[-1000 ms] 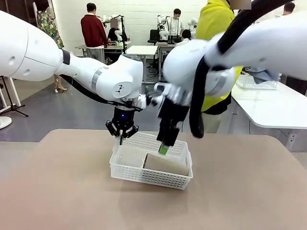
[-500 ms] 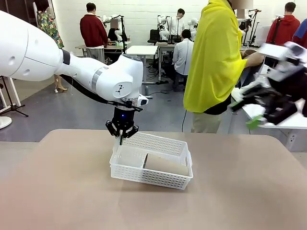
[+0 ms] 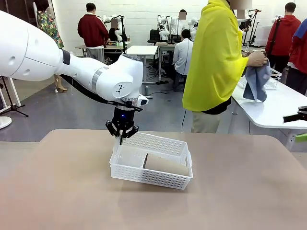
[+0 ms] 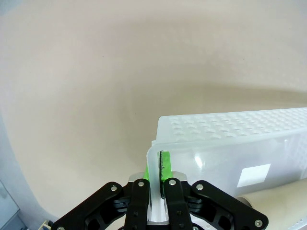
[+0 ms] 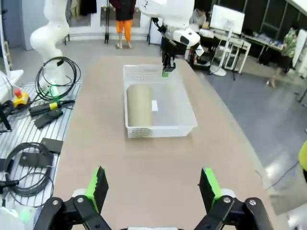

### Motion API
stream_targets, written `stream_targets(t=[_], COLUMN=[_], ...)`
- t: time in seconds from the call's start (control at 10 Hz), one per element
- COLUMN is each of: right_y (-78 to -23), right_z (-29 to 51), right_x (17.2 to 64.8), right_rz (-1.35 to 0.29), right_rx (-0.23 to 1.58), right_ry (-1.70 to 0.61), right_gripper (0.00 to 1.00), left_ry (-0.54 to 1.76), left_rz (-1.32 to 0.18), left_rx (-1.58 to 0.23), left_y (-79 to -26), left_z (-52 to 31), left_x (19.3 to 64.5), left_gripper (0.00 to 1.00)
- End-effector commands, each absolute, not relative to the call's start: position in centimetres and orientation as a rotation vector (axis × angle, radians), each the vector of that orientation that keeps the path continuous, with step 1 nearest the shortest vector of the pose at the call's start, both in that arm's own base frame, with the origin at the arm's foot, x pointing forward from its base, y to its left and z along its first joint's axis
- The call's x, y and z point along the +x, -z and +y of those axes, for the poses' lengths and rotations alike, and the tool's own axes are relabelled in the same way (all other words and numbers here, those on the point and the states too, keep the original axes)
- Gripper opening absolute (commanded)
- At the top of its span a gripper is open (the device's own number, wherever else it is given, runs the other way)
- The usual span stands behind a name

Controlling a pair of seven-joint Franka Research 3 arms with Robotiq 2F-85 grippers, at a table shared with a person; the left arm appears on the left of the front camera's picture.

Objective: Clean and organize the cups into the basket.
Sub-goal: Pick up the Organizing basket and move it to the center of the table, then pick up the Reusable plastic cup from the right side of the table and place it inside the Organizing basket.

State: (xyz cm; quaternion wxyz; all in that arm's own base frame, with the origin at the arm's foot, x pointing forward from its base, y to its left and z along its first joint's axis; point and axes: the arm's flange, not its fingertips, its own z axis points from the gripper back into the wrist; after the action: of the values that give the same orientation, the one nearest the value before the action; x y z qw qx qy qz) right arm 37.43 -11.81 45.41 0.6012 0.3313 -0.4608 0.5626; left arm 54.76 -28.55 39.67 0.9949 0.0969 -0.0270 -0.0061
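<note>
In the basket (image 3: 151,178), tan cup (image 3: 166,166) flat, lengthwise

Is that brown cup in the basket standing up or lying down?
Lying down: the cup rests on its side on the basket floor.

Perforated plastic basket (image 3: 151,176), matte cup (image 3: 168,165)

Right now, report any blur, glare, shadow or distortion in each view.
Front view: sharp and evenly lit, a soft shadow under the basket. Left wrist view: the wide lens bows the table edge; the left gripper, shut on the basket's rim, is crisp. Right wrist view: slightly soft, glare on the floor at the right, the right gripper open.
</note>
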Motion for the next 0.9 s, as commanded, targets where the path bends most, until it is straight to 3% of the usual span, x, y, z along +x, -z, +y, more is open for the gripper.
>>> stream_targets(t=[0.0,0.5,0.8], right_y=[-43.4,-40.5,-39.8], right_z=[-13.4,-16.5,-16.8], right_x=[37.8,38.2,37.2], right_rz=[-1.117,-1.165,-1.104], right_rx=[0.818,0.815,0.844], right_ry=[-1.315,-1.188,-1.209], right_gripper=[1.0,1.0,1.0], left_ry=[0.014,0.014,0.014], left_rz=[-0.057,-0.057,-0.057], left_rx=[0.191,0.191,0.191], left_y=[-39.5,-39.5,-39.5], left_z=[-28.3,-28.3,-28.3], left_x=[54.5,54.5,54.5], left_gripper=[0.0,0.0,0.0])
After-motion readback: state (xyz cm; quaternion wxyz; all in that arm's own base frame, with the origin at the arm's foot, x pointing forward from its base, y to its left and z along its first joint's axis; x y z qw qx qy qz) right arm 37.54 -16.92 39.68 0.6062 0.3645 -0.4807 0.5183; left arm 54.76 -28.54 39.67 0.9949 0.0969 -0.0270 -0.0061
